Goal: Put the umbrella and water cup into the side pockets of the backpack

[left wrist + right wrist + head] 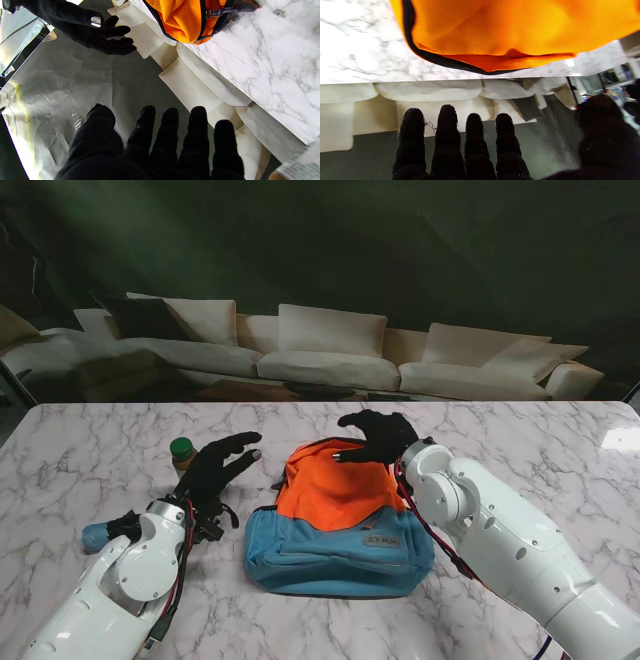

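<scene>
Backpack [340,515] lies centre-table: soft, floppy fabric; pinch a pocket edge. Cup [181,452] stands far left; blue umbrella [100,533] near left. Left hand [222,463], right hand [378,436]: fingers apart, empty.

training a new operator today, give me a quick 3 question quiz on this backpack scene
1. True or false: the left hand is holding the green-capped cup.
2. Multiple choice: where is the right hand? A) flat on the marble table by the blue umbrella B) over the orange top of the backpack, fingers spread C) out of view
3. Fill in: on which side of the backpack, by the robot's own sides, do the cup and the umbrella lie?

Key
1. False: the hand is open, with the cup just beyond it.
2. B
3. Left
</scene>
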